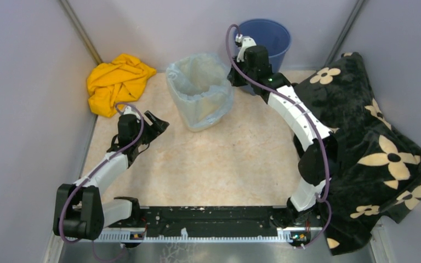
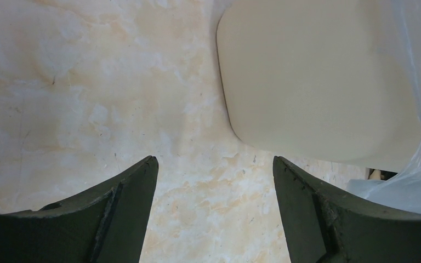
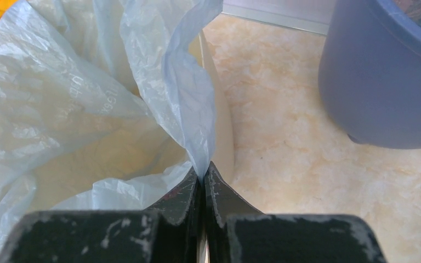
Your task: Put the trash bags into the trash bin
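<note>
At the rim of the trash bin (image 3: 223, 131), the right gripper (image 3: 204, 174) pinches the trash bag (image 3: 60, 109); the left gripper (image 2: 214, 164) gapes wide, empty.

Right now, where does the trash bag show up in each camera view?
Top: bag at centre back, left of the bucket.
Left wrist: bag is a sliver at the right edge, beside the bin.
Right wrist: bag fills the left half, its edge pinched by the right gripper.
Shared landmark: the cream bin it lines, in all three.
</note>
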### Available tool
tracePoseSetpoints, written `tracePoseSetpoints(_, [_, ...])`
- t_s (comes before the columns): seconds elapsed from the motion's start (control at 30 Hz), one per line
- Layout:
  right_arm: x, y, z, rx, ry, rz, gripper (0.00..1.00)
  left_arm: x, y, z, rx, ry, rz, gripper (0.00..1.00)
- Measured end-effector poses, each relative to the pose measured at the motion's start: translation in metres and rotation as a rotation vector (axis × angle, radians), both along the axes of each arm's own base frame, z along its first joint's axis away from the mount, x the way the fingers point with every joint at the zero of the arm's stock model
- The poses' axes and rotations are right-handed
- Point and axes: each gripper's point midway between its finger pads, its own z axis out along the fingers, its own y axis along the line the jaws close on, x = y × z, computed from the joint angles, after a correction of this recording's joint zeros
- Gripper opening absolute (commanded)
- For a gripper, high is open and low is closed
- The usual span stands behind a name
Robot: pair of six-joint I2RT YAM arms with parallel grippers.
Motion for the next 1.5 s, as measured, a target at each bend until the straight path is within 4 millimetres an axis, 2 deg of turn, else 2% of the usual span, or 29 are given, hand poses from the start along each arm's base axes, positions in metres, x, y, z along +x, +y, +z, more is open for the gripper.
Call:
tracePoseSetpoints(0.17, [-0.004, -0.009, -0.001, 0.027, -0.016, -0.019, 0.01, 0.000, 0.000, 0.000, -0.002, 0.000, 0.000, 0.82])
tracePoseSetpoints(0.63, [-0.009, -0.005, 0.002, 0.072, -0.011, -0.010, 0.00, 0.000, 0.000, 0.000, -0.002, 0.000, -0.001, 0.82])
tracePoseSetpoints(0.87, [-0.015, -0.013, 0.004, 0.076, -0.012, -0.033, 0.00, 0.000, 0.000, 0.000, -0.002, 0.000, -0.001, 0.82])
tracePoseSetpoints(1.0, [-0.017, -0.016, 0.014, 0.093, -0.034, -0.042, 0.00, 0.000, -0.001, 0.001, -0.003, -0.002, -0.002, 0.82])
tracePoseSetpoints(1.13, [-0.016, -0.018, 0.015, 0.093, -0.038, -0.050, 0.00, 0.001, -0.001, 0.002, -0.004, -0.003, -0.004, 0.82])
tracePoseSetpoints(1.27, [-0.015, -0.018, 0.004, 0.103, -0.022, -0.060, 0.00, 0.001, -0.001, 0.002, -0.004, -0.003, -0.004, 0.82])
tracePoseSetpoints(1.5, [-0.024, -0.016, -0.056, 0.121, 0.085, -0.065, 0.00, 0.001, -0.001, 0.002, -0.005, -0.003, -0.005, 0.82])
